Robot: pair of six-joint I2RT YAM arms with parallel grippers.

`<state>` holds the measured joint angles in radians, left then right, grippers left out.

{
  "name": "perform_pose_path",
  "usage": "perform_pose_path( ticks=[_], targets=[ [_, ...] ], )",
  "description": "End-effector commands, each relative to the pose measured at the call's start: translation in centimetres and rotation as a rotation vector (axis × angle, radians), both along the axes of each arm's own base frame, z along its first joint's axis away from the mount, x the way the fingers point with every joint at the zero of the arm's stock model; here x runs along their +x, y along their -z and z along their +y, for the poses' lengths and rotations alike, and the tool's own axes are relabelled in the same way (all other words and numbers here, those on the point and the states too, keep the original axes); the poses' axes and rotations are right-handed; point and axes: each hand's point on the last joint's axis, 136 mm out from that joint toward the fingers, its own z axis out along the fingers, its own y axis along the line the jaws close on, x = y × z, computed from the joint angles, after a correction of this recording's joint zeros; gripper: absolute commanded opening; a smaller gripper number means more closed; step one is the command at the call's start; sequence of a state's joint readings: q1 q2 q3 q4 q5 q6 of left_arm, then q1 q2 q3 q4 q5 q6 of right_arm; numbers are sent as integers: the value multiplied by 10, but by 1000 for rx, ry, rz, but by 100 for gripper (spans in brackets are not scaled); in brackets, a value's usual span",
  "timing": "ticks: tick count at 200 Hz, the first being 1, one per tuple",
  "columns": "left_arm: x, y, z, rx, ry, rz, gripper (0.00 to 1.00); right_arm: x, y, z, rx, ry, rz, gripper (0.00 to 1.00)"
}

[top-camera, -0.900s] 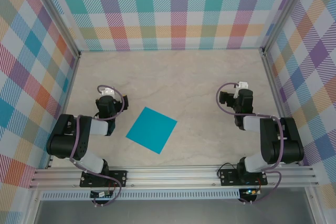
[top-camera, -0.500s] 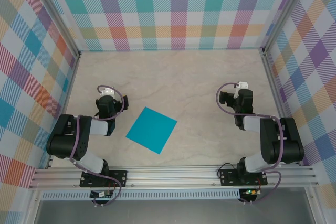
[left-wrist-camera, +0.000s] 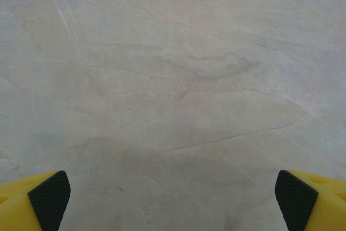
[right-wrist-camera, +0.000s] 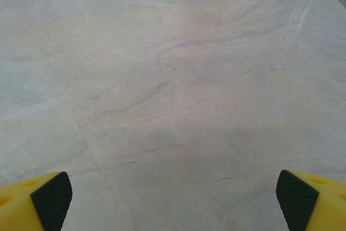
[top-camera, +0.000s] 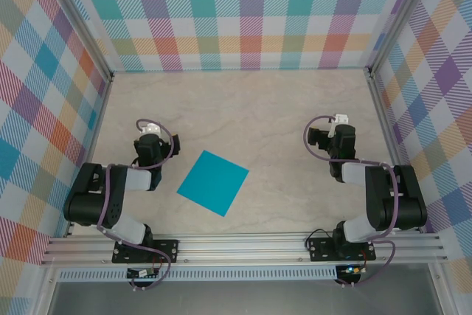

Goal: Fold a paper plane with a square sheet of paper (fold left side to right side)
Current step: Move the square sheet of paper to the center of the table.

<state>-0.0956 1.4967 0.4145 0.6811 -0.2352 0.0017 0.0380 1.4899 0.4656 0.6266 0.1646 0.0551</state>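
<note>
A pale beige tabletop with a marble pattern [top-camera: 251, 108] fills the middle of the booth, its thin brownish veins plain in both wrist views. Three fabric-like walls in pastel plaid close it in: a back wall [top-camera: 243, 12], a left wall [top-camera: 37, 108] and a right wall [top-camera: 442, 108]. Slanted aluminium posts [top-camera: 74, 16] mark the far corners. A ribbed aluminium rail [top-camera: 243, 245] runs along the near edge. The light is soft and even.

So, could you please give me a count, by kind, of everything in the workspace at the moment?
Teal-blue square sheet of paper: 1
Robot arms: 2 (left arm, right arm)
Total: 3
</note>
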Motion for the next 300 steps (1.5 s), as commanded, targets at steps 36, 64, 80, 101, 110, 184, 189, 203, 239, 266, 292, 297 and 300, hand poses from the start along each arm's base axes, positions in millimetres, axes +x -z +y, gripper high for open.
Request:
perform_pose_path(
  ticks=[36,64,80,101,110,184,189,203,239,266,292,297,300],
  targets=[
    [-20,-80,-13,-254,-46,67,100,2,-45,-10,42,79,68,100],
    [-47,-86,-58,-401,84,214,100,-19,-71,8,209,51,106,100],
    [-74,-82,-86,-410,173,335,100,-36,-80,20,315,43,155,100],
    [-114,-71,-124,-401,280,493,100,-61,-83,34,432,33,246,100],
    [-130,-64,-141,-384,322,550,100,-72,-84,39,472,31,275,100],
    [-163,4,-194,22,415,802,98,-108,-104,44,515,20,290,100],
    [-162,7,-197,49,424,810,98,-109,-106,44,514,22,290,100],
    [-160,17,-203,100,439,838,98,-112,-108,44,515,20,285,100],
    [-153,35,-214,108,432,876,98,-119,-109,42,512,33,283,100],
    [-150,49,-225,90,439,916,97,-121,-112,41,509,32,278,100],
    [-148,60,-234,61,420,962,96,-123,-113,41,509,35,281,100],
    [-147,62,-236,53,417,970,96,-123,-114,40,507,38,280,100],
    [-146,63,-238,48,415,976,96,-123,-114,40,506,39,281,100]
  ],
)
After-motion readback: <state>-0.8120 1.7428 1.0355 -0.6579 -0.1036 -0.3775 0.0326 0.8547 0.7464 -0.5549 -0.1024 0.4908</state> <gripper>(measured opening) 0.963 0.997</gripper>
